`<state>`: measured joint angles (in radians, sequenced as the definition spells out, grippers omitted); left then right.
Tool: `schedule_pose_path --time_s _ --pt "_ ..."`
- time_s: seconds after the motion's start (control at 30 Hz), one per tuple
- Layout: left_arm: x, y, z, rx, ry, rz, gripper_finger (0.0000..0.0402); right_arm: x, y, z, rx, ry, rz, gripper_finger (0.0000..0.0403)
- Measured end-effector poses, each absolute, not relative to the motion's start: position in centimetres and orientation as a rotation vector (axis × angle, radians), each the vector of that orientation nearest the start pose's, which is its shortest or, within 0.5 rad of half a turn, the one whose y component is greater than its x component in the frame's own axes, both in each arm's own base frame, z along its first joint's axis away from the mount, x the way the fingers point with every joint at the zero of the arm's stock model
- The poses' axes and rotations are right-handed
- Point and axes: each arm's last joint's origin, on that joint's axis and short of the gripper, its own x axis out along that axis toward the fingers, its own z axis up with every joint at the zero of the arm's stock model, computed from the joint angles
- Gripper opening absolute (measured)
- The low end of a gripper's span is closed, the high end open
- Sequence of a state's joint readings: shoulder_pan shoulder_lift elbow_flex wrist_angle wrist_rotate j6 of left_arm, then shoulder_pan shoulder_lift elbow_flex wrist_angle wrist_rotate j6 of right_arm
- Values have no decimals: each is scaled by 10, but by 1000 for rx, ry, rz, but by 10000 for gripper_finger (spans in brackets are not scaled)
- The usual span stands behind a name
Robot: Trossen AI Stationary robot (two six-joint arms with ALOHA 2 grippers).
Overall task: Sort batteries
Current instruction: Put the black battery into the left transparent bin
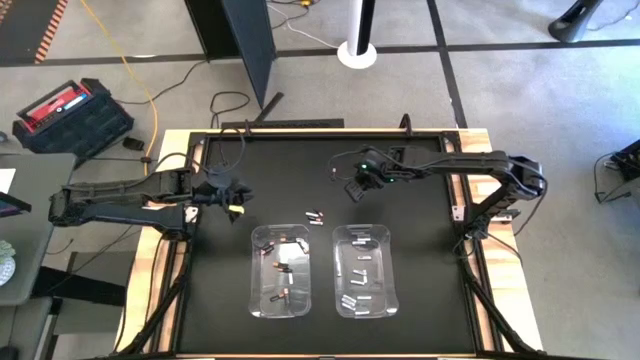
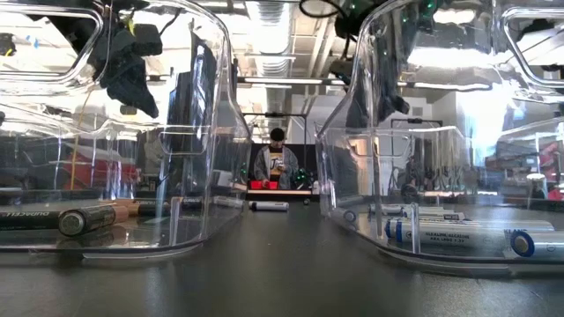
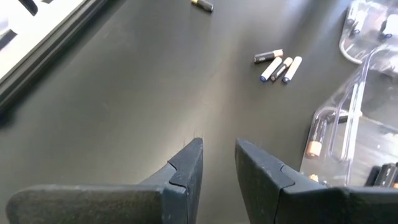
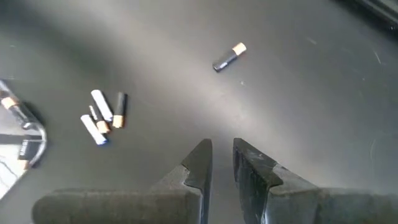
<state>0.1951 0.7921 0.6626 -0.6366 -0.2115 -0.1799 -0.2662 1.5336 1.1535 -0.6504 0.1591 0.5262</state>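
Three or so loose batteries [image 1: 315, 215] lie in a small cluster on the black table, just beyond the two clear bins; the cluster [image 3: 277, 63] [image 4: 103, 116] shows in both wrist views. One dark, copper-ended battery [image 4: 229, 56] [image 3: 202, 5] lies apart on the mat. The left bin [image 1: 280, 270] holds dark batteries [image 2: 84, 218]. White batteries [image 2: 458, 233] lie in the right bin [image 1: 363, 270]. My left gripper [image 1: 225, 195] [image 3: 219, 158] hovers left of the cluster, its fingers a narrow gap apart and holding nothing. Beyond the cluster, my right gripper [image 1: 358, 185] [image 4: 222, 154] hovers the same way.
Bare black mat stretches between the bins and the table's far edge. A raised black frame [image 1: 320, 133] rims the table. Cables trail along the far edge. A person [image 2: 278, 163] sits in the room beyond the table.
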Motion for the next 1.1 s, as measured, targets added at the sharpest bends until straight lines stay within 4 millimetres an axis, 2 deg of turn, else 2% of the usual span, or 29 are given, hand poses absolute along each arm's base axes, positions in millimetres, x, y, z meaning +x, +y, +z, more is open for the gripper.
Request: schedule_pose_path --time_s 0.27,0.37,0.5,0.63,0.73,1.0,1.1 --pt "152 37 255 -159 705 463 91 310 -103 220 529 972 -691 91" --pt "152 37 254 -159 708 464 91 316 -108 207 498 1007 -680 113" --pt "152 37 254 -159 709 464 91 325 -111 197 522 1031 -697 165" --pt "151 36 254 -159 714 464 91 337 -118 197 637 958 -765 223" --pt "152 36 254 -159 714 464 91 349 -125 200 745 886 -825 247" --pt "151 36 254 -100 728 441 91 389 -130 214 847 779 -842 250" --pt "151 36 254 -59 739 425 91 401 -136 206 913 823 -913 249"
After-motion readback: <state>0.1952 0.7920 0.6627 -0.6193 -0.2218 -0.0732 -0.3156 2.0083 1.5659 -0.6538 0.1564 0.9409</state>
